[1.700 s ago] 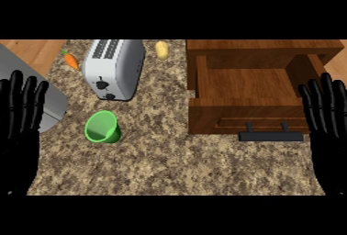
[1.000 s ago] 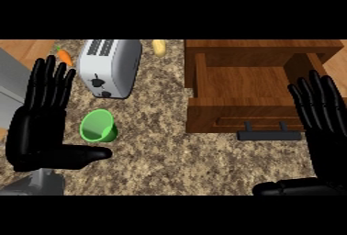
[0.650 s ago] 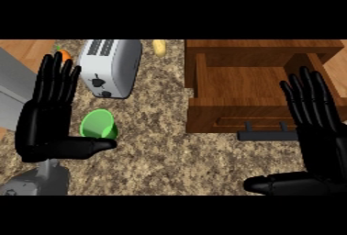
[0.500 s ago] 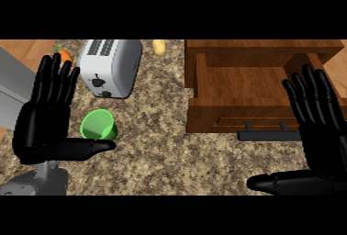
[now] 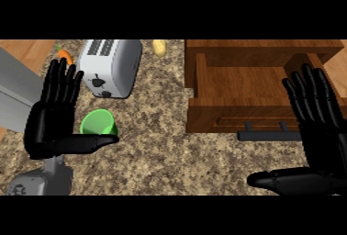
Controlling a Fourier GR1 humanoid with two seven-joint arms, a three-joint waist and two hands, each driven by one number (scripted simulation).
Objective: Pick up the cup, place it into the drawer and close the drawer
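A green cup (image 5: pixel 99 123) stands upright on the speckled counter, left of centre. My left hand (image 5: pixel 51 119) is open just left of it, fingers straight, its thumb lying across the cup's near rim. The wooden drawer (image 5: pixel 252 92) is pulled open at the right, its inside bare, with a dark handle (image 5: pixel 270 135) on its front. My right hand (image 5: pixel 322 133) is open at the right edge, fingers straight over the drawer's right side, thumb pointing left.
A silver toaster (image 5: pixel 109 66) stands behind the cup. A carrot (image 5: pixel 64 56) lies left of it and a yellow item (image 5: pixel 159 47) at the back. A grey slab (image 5: pixel 17 94) occupies the far left.
Both hands came inward from the view's edges; the left hand moved up beside the cup and its thumb now reaches across the cup's near rim. The cup and drawer have not moved.
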